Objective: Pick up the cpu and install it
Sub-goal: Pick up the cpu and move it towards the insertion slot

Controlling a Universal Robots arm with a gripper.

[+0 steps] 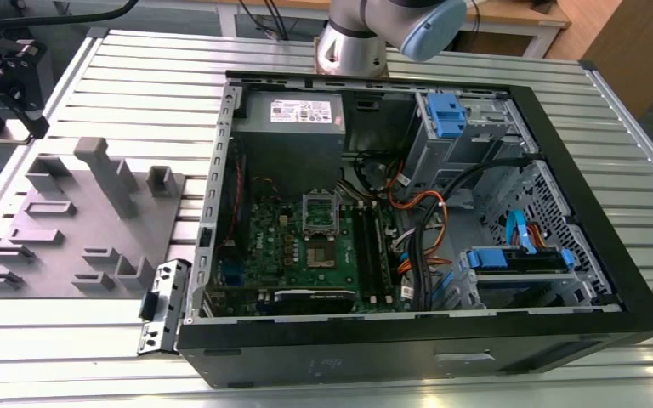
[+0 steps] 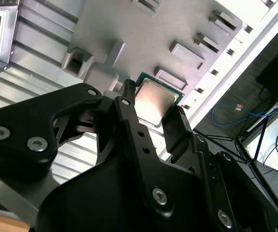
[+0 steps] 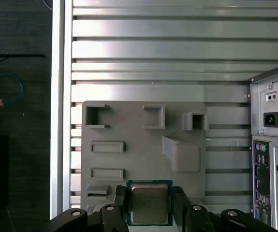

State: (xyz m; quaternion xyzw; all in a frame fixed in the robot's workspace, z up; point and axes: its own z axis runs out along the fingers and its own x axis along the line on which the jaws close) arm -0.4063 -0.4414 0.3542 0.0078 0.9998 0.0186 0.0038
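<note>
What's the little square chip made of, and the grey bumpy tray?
The cpu: top looks like metal, pale silvery with a soft shine; its thin rim looks like green circuit-board material. The grey tray: probably plastic, matte and one even grey with blocky raised shapes, though painted metal can't be ruled out.

Exterior view high, oblique over case (image 1: 417, 344); both wrist views behind claw (image 3: 149, 193) (image 2: 154, 99), sharing grey fixture (image 3: 129, 130) (image 2: 143, 34).
</note>
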